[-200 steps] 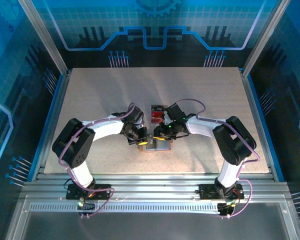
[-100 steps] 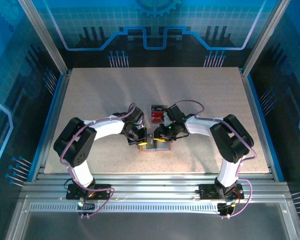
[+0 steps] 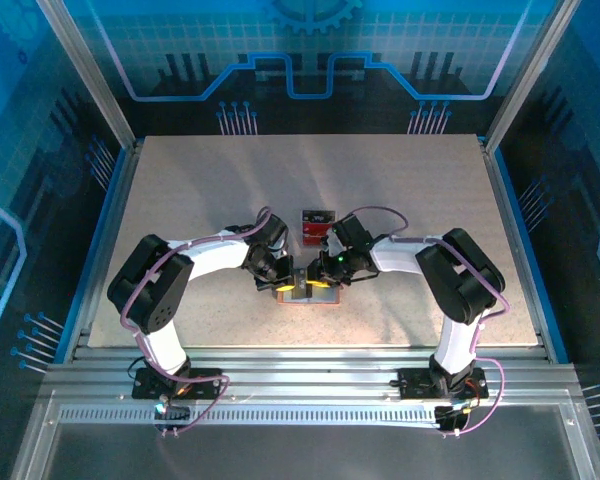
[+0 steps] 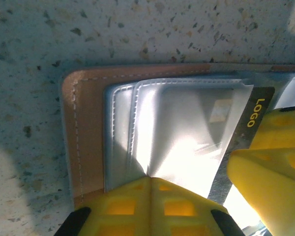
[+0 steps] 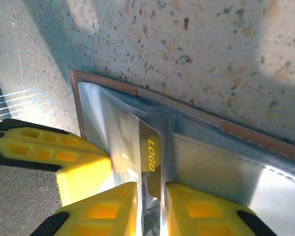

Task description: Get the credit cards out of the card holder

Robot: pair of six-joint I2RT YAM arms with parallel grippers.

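The card holder lies open on the table between both arms, with a tan rim and clear pockets inside. My left gripper is shut on a clear pocket flap at the holder's left half. A dark card marked LOGO sticks out of that pocket. My right gripper stands over it, its jaws a narrow gap apart on either side of the dark card. From above, the left gripper and the right gripper nearly meet over the holder. Red credit cards lie stacked just behind.
The speckled table stretches wide to the back and both sides. Metal frame posts and blue panels wall it in. The right gripper's yellow fingers crowd the left wrist view, and a left finger crowds the right wrist view.
The right arm has edged left, closer over the holder, and its jaws have narrowed around the dark card. The left gripper has kept its hold in place.
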